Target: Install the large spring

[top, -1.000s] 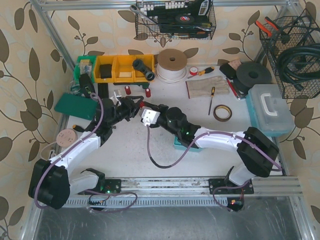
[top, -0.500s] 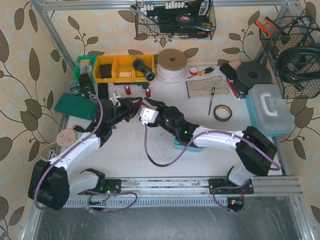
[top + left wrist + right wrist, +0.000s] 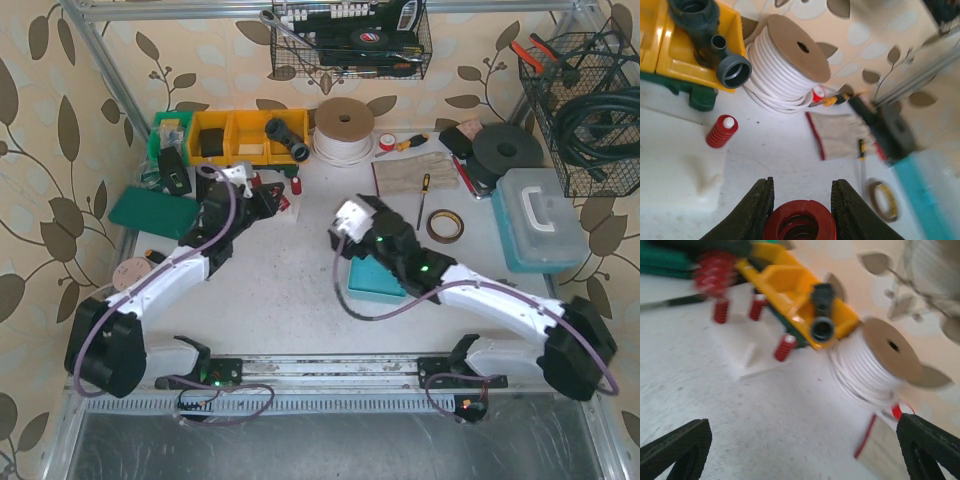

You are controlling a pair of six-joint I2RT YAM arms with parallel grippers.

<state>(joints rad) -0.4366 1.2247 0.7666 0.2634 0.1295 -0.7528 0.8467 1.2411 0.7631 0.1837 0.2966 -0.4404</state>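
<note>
Left fingers [image 3: 759,207] close narrowly on the spring [image 3: 799,225], a fat red coil pinched by its sides with its open end up, probably so that it can be lowered over a post. It is held over the worktop [image 3: 790,155] at the back left, near the yellow bins [image 3: 670,45] and the spool [image 3: 785,65]. Right fingers [image 3: 675,450] stand wide with nothing between them. That arm reaches over an open teal box [image 3: 375,280] toward the middle, well apart, which gives the left arm room to work. A small spring [image 3: 721,131] stands upright just ahead of the held coil, and a bare white peg [image 3: 710,181] shows nearer. The peg may be the seat, but which post takes the coil cannot be told. Any white fixture under them hardly stands out against the pale worktop. The coil's lower part is cut off by the left wrist frame. The right wrist view is blurred, but the red shapes at its top left can still be made out as springs.
</note>
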